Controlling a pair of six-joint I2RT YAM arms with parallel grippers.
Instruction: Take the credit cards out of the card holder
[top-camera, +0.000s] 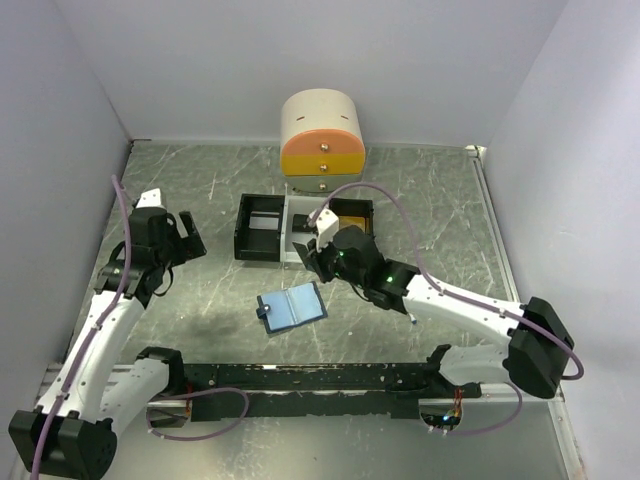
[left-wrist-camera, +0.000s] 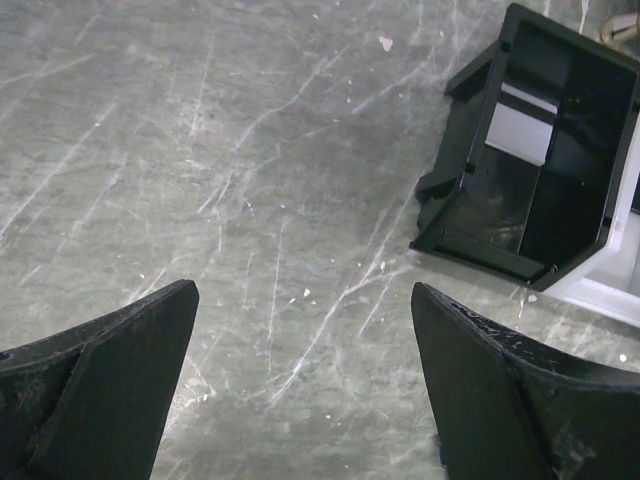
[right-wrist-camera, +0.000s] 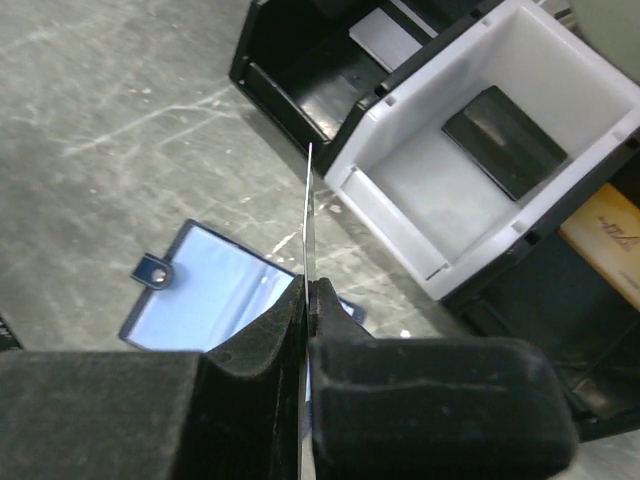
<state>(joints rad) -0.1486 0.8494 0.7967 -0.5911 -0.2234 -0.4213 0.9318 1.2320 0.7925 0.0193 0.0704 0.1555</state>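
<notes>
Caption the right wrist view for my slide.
Right gripper pinches a thin card edge-on above the open blue card holder, beside the three-compartment tray.

Light-blue card holder open flat; card edge-on.

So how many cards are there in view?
4: one card edge-on in the right jaws, and one in each tray compartment: pale card left, dark card middle, tan card right. More may hide in the holder.

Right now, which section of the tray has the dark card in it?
The white middle section, holding the dark card. The black sections beside it hold a pale card and a tan card.
</notes>
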